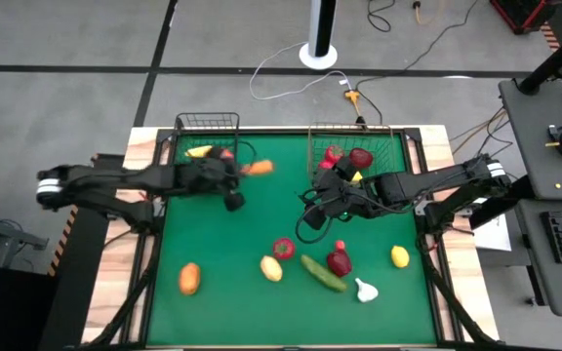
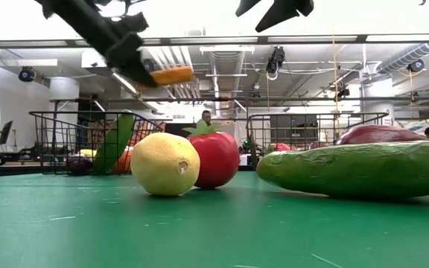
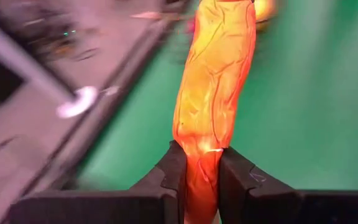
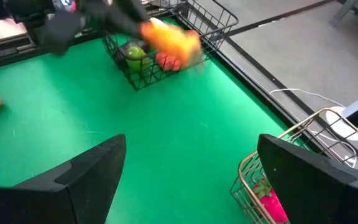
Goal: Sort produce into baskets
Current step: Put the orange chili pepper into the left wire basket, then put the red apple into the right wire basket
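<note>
My left gripper is shut on a long orange carrot-like vegetable, raised above the green mat just in front of the dark wire basket. That basket has yellow, green and red produce inside. My right gripper hovers open and empty over the mat, in front of the brownish wire basket, which holds red pieces. More produce lies on the near half of the mat: a red tomato, a green cucumber, a white garlic and yellow pieces. My left gripper pinches one end of the orange vegetable between its two fingers. The vegetable runs on out past the fingertips, in line with the fingers. It is lifted clear of the mat, and the fingers slant downward from the table's left.
An orange-brown piece lies near the mat's near left corner and a yellow lemon at the near right. The middle of the mat between the two arms is bare green. Cables and a white stand lie on the floor beyond the far edge.
</note>
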